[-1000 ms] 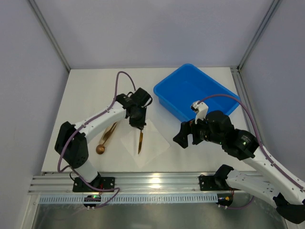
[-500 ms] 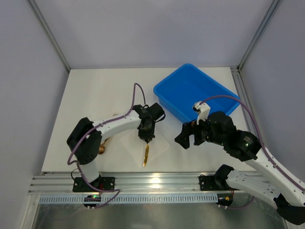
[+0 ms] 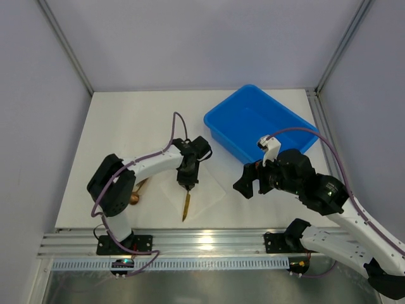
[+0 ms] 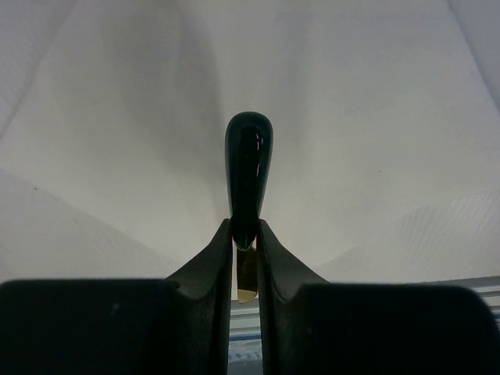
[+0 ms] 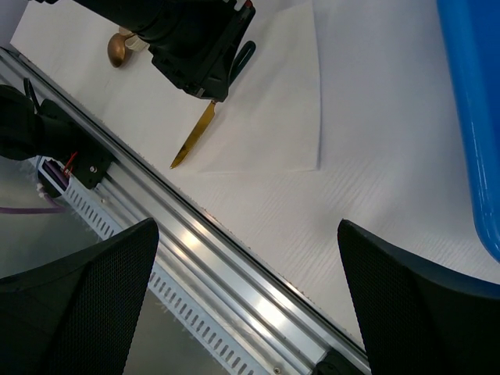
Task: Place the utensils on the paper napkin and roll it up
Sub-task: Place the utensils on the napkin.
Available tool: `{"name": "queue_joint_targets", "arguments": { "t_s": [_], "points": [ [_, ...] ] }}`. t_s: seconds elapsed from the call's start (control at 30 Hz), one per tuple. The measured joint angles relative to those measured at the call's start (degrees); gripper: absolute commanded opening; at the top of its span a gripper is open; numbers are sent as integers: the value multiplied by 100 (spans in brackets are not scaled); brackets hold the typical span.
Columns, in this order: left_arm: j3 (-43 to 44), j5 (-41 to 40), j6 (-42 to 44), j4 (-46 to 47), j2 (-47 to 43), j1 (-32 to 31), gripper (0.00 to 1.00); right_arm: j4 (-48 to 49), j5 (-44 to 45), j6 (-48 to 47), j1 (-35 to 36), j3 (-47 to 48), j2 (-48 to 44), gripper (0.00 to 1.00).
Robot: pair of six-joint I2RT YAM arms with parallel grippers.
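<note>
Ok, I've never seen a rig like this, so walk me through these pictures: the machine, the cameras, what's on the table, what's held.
These are two robot arms bolted at the near edge of a table. The wide picture is from a fixed camera above and behind them. The other two are from a camera on each wrist, looking down at the table. On the table lie a white paper napkin, a gold spoon partly behind the left arm, and a blue bin. The left end effector is shut on a slim gold utensil, over the napkin's middle. The right end effector hangs open, holding nothing.
</note>
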Motion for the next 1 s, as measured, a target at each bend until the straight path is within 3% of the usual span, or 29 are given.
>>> {"name": "queue_joint_targets", "arguments": {
  "t_s": [1.0],
  "points": [
    [-33, 468, 282, 127, 420, 116, 0, 0, 4, 4, 0, 0, -74, 99]
  ]
}}
